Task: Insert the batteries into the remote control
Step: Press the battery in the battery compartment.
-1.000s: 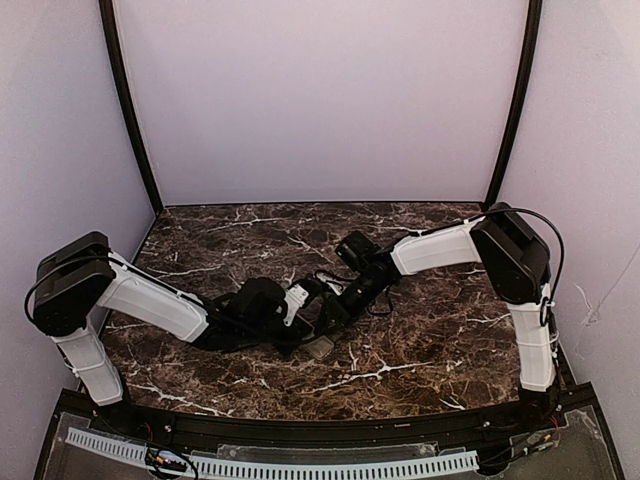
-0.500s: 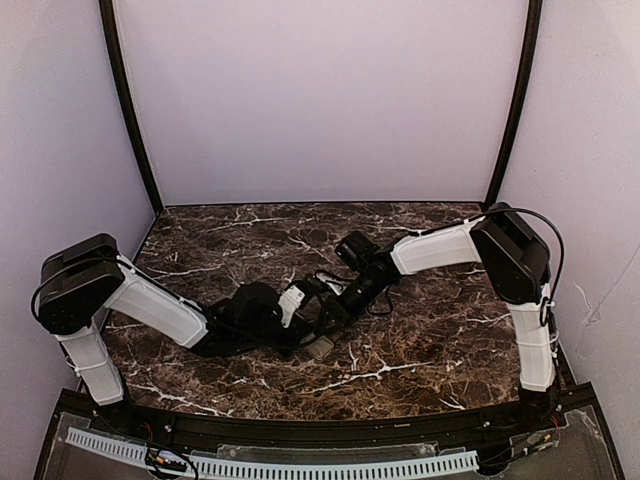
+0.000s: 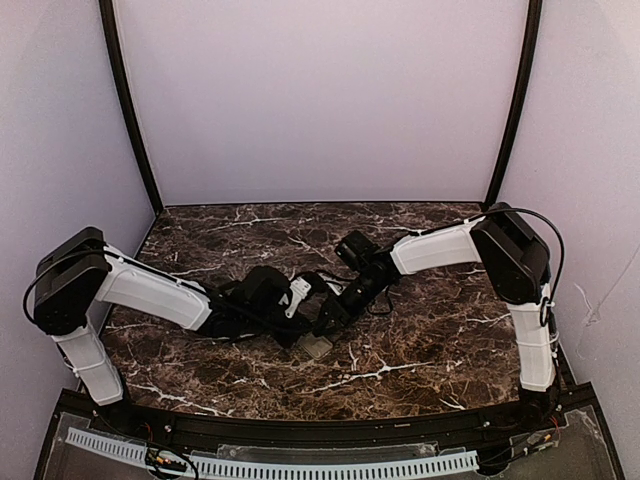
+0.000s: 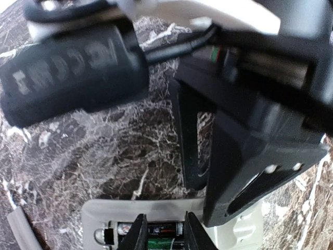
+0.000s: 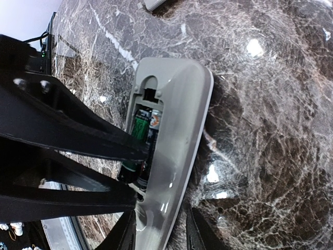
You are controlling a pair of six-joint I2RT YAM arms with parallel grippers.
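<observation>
marble table point(image 3: 450, 340), dark w/ white veins. nearest us on it, the remote control point(image 3: 317, 347) lies back up, approx mid-table, battery bay uncovered. we see two batteries point(image 5: 141, 136) side by side in the bay, green-tinted. just behind, both arms meet over the remote. left gripper point(image 4: 165, 233) hovers right above the bay, jaws partly released, nothing pinched between them; one fingertip point(image 5: 136, 151) sits on or just over the cells, we can't tell which. right gripper point(image 5: 162, 232) straddles one end of the remote; we can't tell if it's clamping or only bracketing it. farther back: more marble, then the pale lilac wall point(image 3: 320, 100).
</observation>
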